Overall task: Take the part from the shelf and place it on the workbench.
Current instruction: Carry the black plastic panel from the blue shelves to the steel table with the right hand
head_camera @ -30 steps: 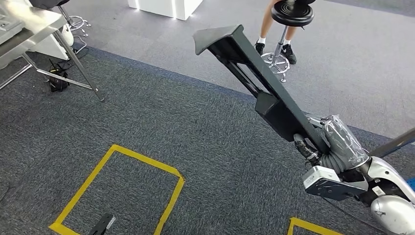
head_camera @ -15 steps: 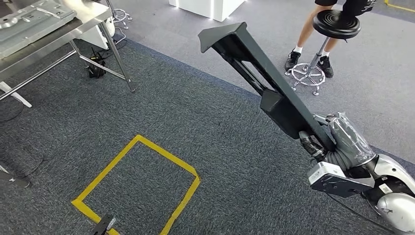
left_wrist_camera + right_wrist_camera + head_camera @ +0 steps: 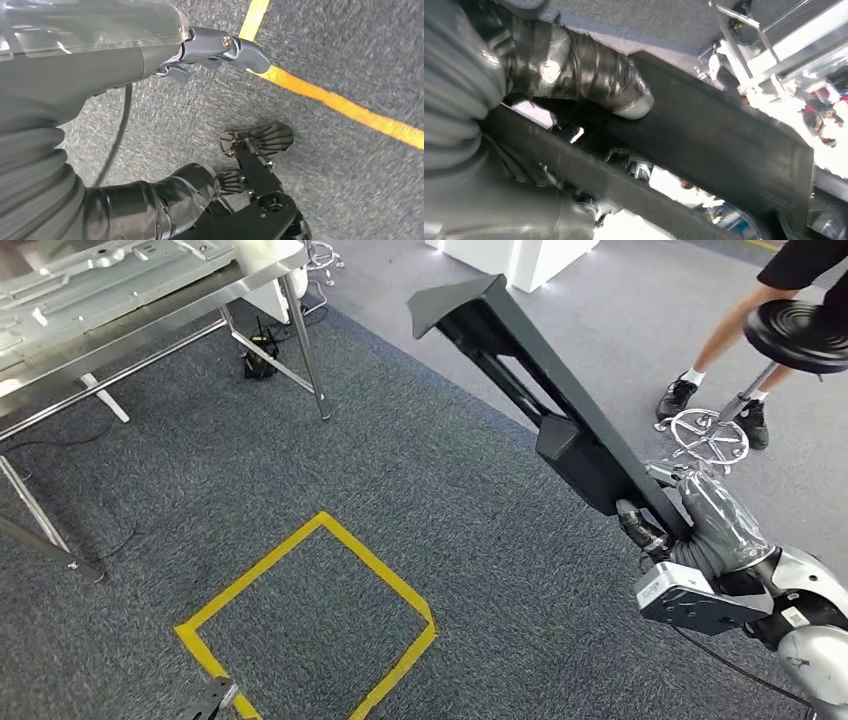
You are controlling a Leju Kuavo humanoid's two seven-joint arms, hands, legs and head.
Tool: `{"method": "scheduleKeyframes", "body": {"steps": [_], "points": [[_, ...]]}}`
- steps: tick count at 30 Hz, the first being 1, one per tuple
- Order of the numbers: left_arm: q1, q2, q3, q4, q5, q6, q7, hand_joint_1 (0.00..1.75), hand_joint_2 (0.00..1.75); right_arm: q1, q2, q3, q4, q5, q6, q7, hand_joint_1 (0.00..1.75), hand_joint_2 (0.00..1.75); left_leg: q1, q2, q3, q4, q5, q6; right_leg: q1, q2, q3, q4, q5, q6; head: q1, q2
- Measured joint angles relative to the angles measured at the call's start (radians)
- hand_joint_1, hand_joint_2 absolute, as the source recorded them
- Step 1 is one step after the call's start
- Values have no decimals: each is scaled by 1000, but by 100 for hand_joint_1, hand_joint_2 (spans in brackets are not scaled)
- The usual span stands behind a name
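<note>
The part [image 3: 545,400] is a long, matte black metal beam with open slots, a boxy block midway and a flared flat end. It slants up over the grey carpet, its lower end gripped at the bottom right.

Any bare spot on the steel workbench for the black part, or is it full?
Crowded: grey metal panels cover most of the workbench top. Free patch: a bare area at its right end, beside the panels. The right hand grips the long black part, probably too big for that area.
</note>
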Motion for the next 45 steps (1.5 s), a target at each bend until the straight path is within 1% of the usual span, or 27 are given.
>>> {"method": "scheduleKeyframes", "body": {"steps": [1,3,5,7,8,9,11,12,13,15,16,18,20,22,23,26,31,34,35,36,38,39,40,41,42,44,45], "points": [[1,1,1,0,0,0,0,0,175,0,-1,0,2,-1,1,1,175,175,2,-12,23,-10,-11,8,-4,19,-22,55,28,4,1,0],[0,1,5,0,1,0,0,0,175,-2,-5,0,6,-2,5,3,175,175,4,-36,73,-27,-37,21,-9,74,-128,210,53,6,6,0],[-4,1,7,0,2,-1,0,0,175,-3,-9,0,10,-2,10,4,175,175,5,-64,123,-38,-67,26,-11,106,-254,317,-8,7,8,0],[-2,1,8,0,2,-1,0,0,175,-4,-12,0,13,-2,13,5,175,175,6,-98,181,-44,-106,26,-12,109,-344,318,-95,10,9,0],[-1,1,8,0,2,-1,0,0,175,-5,-13,0,14,-2,13,5,175,175,6,-115,212,-45,-128,24,-12,112,-374,284,-99,11,9,0],[0,1,8,0,2,-1,0,0,175,-6,-14,0,14,-2,13,5,175,175,6,-130,241,-46,-151,23,-12,119,-394,230,-53,10,10,0],[2,0,8,2,2,-2,0,0,175,-7,-16,0,17,-2,14,5,175,175,10,-159,284,-50,-194,16,-11,154,-419,97,170,4,14,0],[2,-1,8,3,2,-3,1,0,175,-8,-18,0,18,-2,15,5,175,175,14,-172,297,-59,-210,11,-7,169,-422,52,263,-2,16,0],[3,-2,9,4,1,-4,1,0,175,-11,-21,0,19,-2,15,6,175,175,18,-182,312,-68,-216,5,-3,176,-418,23,318,-9,17,0],[3,-3,9,5,0,-5,0,0,175,-15,-27,-2,18,-2,15,7,175,175,24,-184,325,-63,-190,-5,5,156,-380,5,299,-29,19,0],[2,-3,9,5,0,-5,0,0,175,-17,-29,-3,17,-2,14,7,175,175,23,-163,315,-23,-161,-7,7,145,-352,-8,284,-37,19,0],[-3,-2,9,5,1,-5,0,0,175,-17,-29,-4,18,-2,14,6,175,175,18,-98,233,111,-124,-9,10,124,-287,-32,248,-44,18,0],[-7,-2,9,5,2,-6,0,0,175,-17,-29,-3,20,-2,17,8,175,175,13,-56,119,215,-169,-9,14,101,-222,-49,204,-46,15,0],[-1,-2,9,5,1,-7,2,0,175,-21,-29,-3,22,-3,23,13,175,175,12,-50,29,218,-258,-12,17,81,-148,-60,152,-46,15,0],[3,-2,9,5,0,-8,3,0,175,-25,-29,-3,23,-3,28,15,175,175,12,-49,-4,188,-274,-12,19,70,-108,-63,123,-46,14,0],[9,-2,9,5,-1,-10,3,0,175,-36,-29,-2,26,-3,37,17,175,175,12,-39,-47,80,-194,-5,24,50,-25,-66,60,-45,13,0],[9,-2,9,5,-1,-10,3,0,175,-38,-29,-2,27,-3,38,17,175,175,12,-36,-51,59,-161,-3,24,46,-15,-67,51,-45,13,0],[13,1,9,7,-1,-12,4,0,175,-54,-29,4,37,-3,47,18,175,175,-7,-4,-56,-20,52,13,22,36,27,-74,1,-33,26,0],[11,3,10,8,-1,-13,4,0,175,-63,-31,7,42,-2,52,22,175,175,-13,-4,-45,-44,102,22,16,36,29,-41,1,-25,29,0],[4,4,11,8,0,-13,4,0,175,-76,-33,14,48,3,59,27,175,175,-15,-25,-10,-46,65,28,8,55,-37,59,0,-14,30,0],[-4,9,14,8,2,-12,5,0,175,-97,-37,27,62,13,70,37,175,175,-7,-75,85,-54,-13,39,-5,95,-221,266,-30,1,28,0],[-5,9,15,8,3,-12,6,0,175,-108,-38,34,69,16,75,39,175,175,-4,-96,132,-56,-50,39,-7,112,-311,324,-72,6,29,0],[-4,9,15,8,3,-12,7,0,175,-114,-38,38,72,16,76,39,175,175,-1,-113,167,-56,-76,37,-8,112,-348,297,-94,9,29,0],[-2,8,15,8,3,-12,8,0,175,-120,-38,40,75,16,76,39,175,175,1,-130,203,-56,-103,34,-8,114,-374,250,-74,10,29,0],[-1,7,15,8,2,-12,8,0,175,-125,-38,41,77,16,77,39,175,175,4,-146,239,-57,-130,31,-6,122,-392,185,-6,10,29,0],[1,4,16,9,3,-12,9,0,175,-132,-37,43,84,17,80,39,175,175,9,-176,297,-63,-182,20,-2,152,-403,58,215,6,33,0],[1,3,16,9,2,-12,9,0,175,-136,-38,46,87,17,82,40,175,175,11,-189,320,-72,-202,14,1,164,-400,28,289,-1,36,0]]}}
